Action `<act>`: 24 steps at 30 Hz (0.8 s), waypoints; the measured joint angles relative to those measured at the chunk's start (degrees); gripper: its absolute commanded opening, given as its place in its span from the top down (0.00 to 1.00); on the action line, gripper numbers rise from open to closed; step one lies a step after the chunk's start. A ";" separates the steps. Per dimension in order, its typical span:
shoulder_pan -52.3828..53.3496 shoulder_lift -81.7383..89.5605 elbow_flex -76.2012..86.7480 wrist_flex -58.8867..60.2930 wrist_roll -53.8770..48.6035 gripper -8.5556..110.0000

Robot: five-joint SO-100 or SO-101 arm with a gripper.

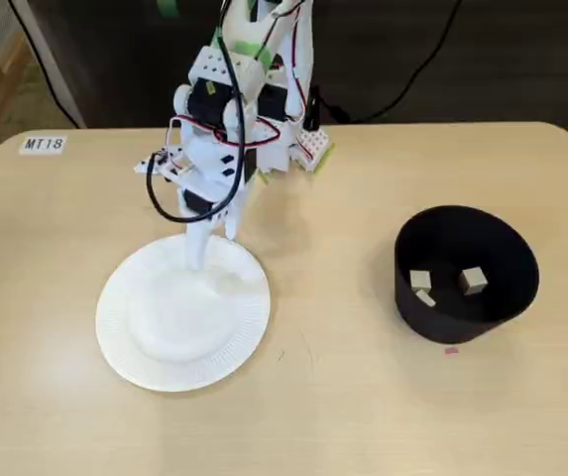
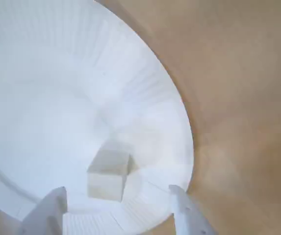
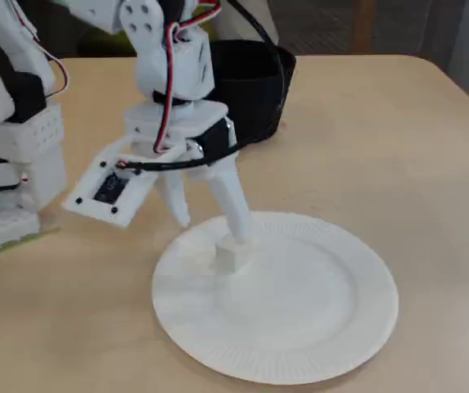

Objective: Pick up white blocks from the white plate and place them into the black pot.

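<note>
The arm leans down from the far edge of the surface (image 1: 343, 397), and its tool (image 3: 211, 223) hangs over the plate (image 1: 130, 342), tips low at the plate's rim nearest the arm's base. The tool stands open. In the wrist view its two fingers (image 2: 49, 213) spread wide, and one block (image 2: 108, 175) sits on the plate between them, nearer the left finger in that view, with a clear gap on each side. Nothing is gripped. In a fixed view the same block (image 3: 227, 256) lies on the inner slope of the plate, just under the longer finger (image 3: 232, 205); I cannot tell whether that finger touches it.

The plate lies toward the left half of the surface as a fixed view shows it, nearer the front edge than the back. The pot (image 1: 497, 302) stands well apart, close to the right edge. Two blocks (image 1: 474, 281) rest on its floor, and a third pale piece (image 1: 425, 297) shows low against its near wall.
</note>
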 measured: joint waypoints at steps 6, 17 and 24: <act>0.00 -3.34 0.00 -3.96 0.00 0.69; 0.09 -10.02 -0.09 -12.30 0.88 0.73; -1.23 -11.95 -0.26 -15.91 1.41 0.74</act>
